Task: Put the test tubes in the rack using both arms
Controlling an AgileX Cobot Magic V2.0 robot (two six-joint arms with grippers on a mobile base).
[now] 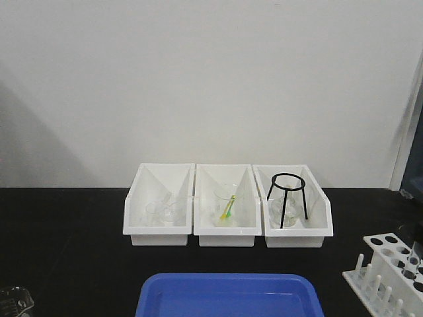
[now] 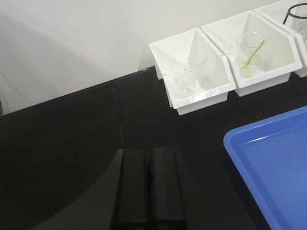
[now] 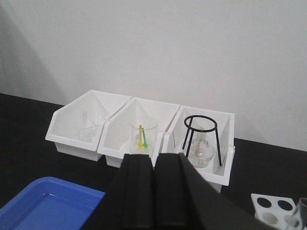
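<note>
Black bench (image 1: pixel 66 251) against a plain white wall. Three white open-front plastic bins in a row at the back, side by side, touching or nearly so.

Left white bin (image 1: pixel 158 205): small clear glassware inside, shapes hard to make out. Middle white bin (image 1: pixel 226 205): clear glass beaker (image 1: pixel 225 200) holding yellow and green plastic sticks (image 1: pixel 229 208). Right white bin (image 1: pixel 294 206): black wire tripod stand (image 1: pixel 287 198), upright, over a clear glass flask (image 3: pixel 199 149).

Blue plastic tray (image 1: pixel 228 295) at the near edge of the bench, in front of the middle bin and apart from it.

Small white plastic test-tube rack (image 1: pixel 390 274) at the near right of the front view, cut off by the frame; top plate with round holes, upright pegs along its near-left side. A slim clear glass test tube (image 1: pixel 414 256) seems to stand in it, faint. In the right wrist view a corner of the rack shows bottom right, with a clear rim just beside it.

Clear glass object (image 1: pixel 14 300) at the bottom left corner of the front view, mostly out of frame.

Left black pincer (image 2: pixel 149 184): fingers pressed together, nothing between them, above bare bench left of the tray. Right black pincer (image 3: pixel 153 189): fingers likewise pressed together, nothing held, pointing toward the middle and right bins.
</note>
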